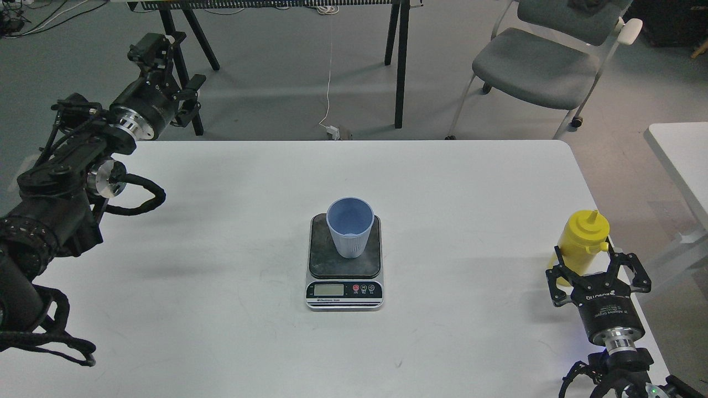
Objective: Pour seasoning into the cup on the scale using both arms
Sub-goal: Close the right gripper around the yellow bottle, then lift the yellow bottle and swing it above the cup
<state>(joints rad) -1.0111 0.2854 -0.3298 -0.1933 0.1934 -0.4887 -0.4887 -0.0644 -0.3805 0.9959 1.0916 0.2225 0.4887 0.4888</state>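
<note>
Your right gripper (596,266) is at the bottle's (581,237) middle, contact unclear, near the table's (221,276) right edge. A careless move could topple it off. The cup (349,226) sits upright on the scale (345,260). Left gripper (180,91) hangs parted, empty, far off.

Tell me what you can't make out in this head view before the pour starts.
- Scale display reading: digits too small.
- Lower body of the seasoning bottle: hidden behind the right pincer, so contact is unclear.
- Left pincer: dark, fingers indistinct.
- Cup: looks empty; fine residue undetectable.
</note>
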